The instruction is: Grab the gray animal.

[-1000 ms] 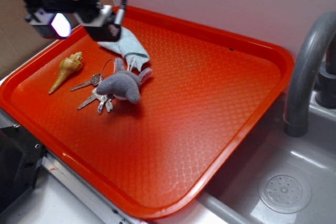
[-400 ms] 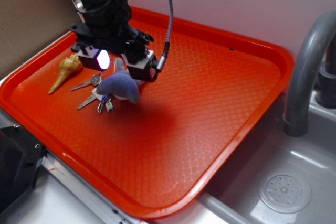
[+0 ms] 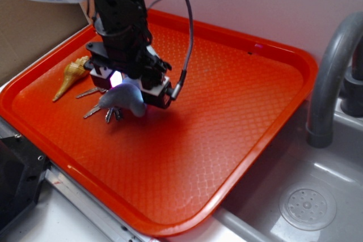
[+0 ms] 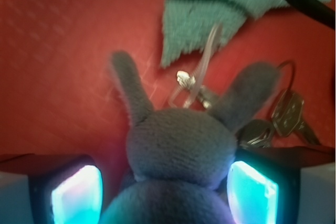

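Since one second ago, your gripper [image 3: 131, 88] has descended onto the tray [image 3: 238, 134]. Its open jaws straddle the gray animal [image 4: 181, 148] lying on keys [image 4: 286, 114]. Closing and lifting remain.

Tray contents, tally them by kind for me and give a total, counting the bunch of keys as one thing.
Plush toy: 1
Cloth: 1
Bunch of keys: 1
Seashell: 1
Total: 4, all on the orange tray
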`<state>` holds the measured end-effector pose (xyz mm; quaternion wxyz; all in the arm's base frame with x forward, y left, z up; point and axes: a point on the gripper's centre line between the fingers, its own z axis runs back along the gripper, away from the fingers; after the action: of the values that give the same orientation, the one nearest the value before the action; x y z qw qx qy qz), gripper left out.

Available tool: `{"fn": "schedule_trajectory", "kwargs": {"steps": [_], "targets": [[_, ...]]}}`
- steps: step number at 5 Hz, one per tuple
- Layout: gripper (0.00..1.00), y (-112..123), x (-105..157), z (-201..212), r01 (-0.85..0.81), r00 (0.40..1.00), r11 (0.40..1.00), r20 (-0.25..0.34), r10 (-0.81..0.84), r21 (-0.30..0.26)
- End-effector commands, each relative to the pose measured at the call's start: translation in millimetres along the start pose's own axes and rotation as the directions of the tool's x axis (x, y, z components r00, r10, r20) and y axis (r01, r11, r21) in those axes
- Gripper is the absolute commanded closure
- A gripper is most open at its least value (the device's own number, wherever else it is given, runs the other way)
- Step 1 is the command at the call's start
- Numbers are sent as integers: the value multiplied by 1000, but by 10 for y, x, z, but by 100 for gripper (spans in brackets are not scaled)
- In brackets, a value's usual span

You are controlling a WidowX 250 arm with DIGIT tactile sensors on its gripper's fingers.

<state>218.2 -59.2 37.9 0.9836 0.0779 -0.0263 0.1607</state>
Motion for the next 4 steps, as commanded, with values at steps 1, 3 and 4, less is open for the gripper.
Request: {"fn": "schedule_trajectory", "kwargs": {"steps": [1,3,4], "targets": [[100,-25,32,-19,15,1000,1000,-1,-15,-16],[100,43,119,103,22,999,1000,43,-23,7],[100,78,196,489,72,992,997,109,-68,-31]]}}
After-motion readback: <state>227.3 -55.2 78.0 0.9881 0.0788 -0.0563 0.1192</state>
